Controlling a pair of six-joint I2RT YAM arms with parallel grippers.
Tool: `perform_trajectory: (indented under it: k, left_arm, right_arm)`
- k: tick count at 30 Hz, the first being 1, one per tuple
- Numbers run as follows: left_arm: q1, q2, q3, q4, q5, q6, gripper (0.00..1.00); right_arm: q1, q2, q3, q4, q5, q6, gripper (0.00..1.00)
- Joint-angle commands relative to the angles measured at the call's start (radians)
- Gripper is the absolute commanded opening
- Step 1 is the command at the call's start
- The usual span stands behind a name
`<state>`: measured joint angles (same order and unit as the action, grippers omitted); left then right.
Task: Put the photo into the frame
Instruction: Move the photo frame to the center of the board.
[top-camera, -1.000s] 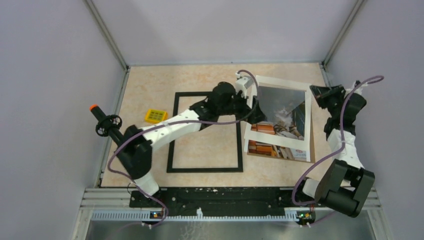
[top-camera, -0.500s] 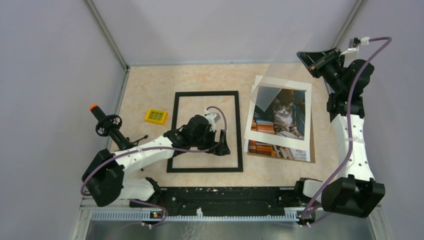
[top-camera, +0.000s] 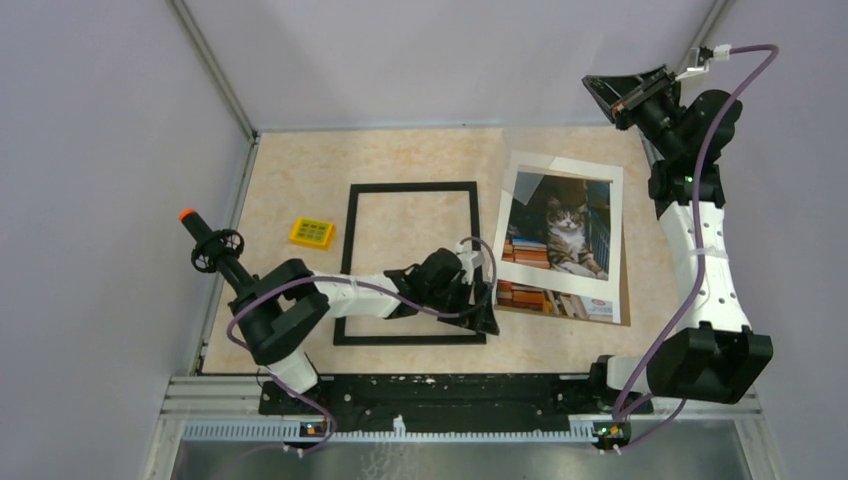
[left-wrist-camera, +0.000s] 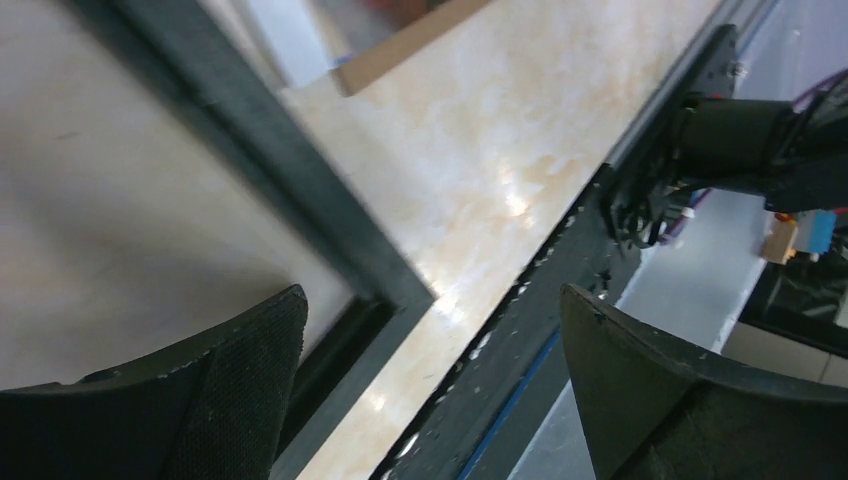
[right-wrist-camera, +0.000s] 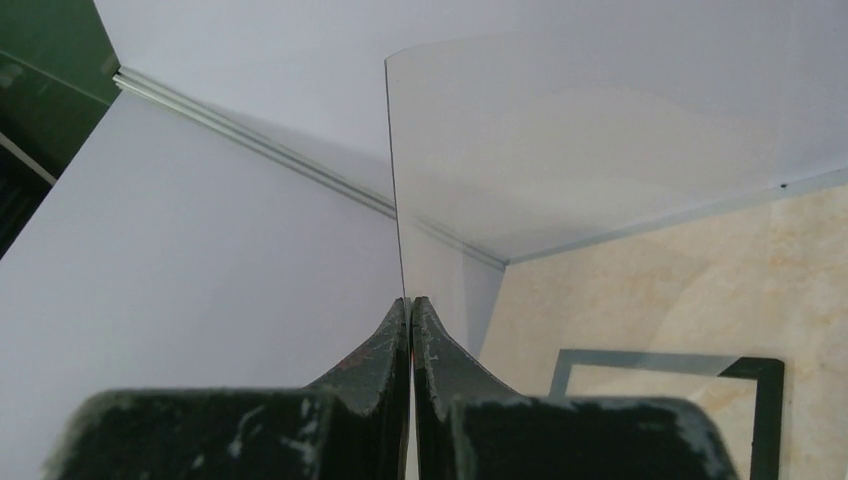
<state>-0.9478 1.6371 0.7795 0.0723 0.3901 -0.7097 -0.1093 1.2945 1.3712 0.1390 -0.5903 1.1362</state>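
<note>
Since a moment ago the left arm has swung back from the photo to the near side of the table, and the right arm has risen high toward the far right corner.

The beige table is walled in by pale grey panels. The frame, a thin black rectangle, lies flat and empty near the middle. Just to its right, apart from it, the photo lies face up with its cat showing, on top of a brown cardboard sheet.

A clear sheet hangs in the air above the far right of the table. The right gripper pinches its edge, fingers pressed tight together on it.

The left gripper sits low over the frame's near right corner. Its fingers are spread as wide as they go, one on each side of the corner, holding nothing.

A small yellow block rests left of the frame.
</note>
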Motion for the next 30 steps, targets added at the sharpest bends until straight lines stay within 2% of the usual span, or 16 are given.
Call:
perform_trajectory:
  k: [1,7,13,18,22,26,30]
  left_arm:
    - [-0.093,0.109,0.039,0.136,0.009,-0.102,1.0]
    - [-0.166,0.197,0.171,0.257,0.04,-0.16,1.0]
    - [-0.164,0.094,0.257,0.063,-0.103,0.021,1.0]
    - [-0.156,-0.112,0.224,-0.156,-0.321,0.153,1.0]
    - [-0.142,-0.319,0.146,-0.304,-0.506,0.2,1.0]
    - [-0.13,-0.554,0.102,-0.428,-0.589,0.193,1.0]
    - [-0.13,-0.787,0.061,-0.429,-0.595,0.205,1.0]
  right_arm:
    - [0.019,0.022,0.067,0.092,-0.034,0.064,0.0]
    - [0.021,0.015,0.023,0.147,-0.025,0.099,0.0]
    - [0.036,0.043,0.025,0.189,-0.03,0.139,0.0]
    - [0.101,0.115,0.133,0.197,0.005,0.156,0.0]
    - [0.203,0.177,0.222,0.195,0.057,0.151,0.0]
    - [0.284,0.243,0.324,0.201,0.101,0.146,0.0]
    - [0.352,0.296,0.407,0.184,0.138,0.122,0.0]
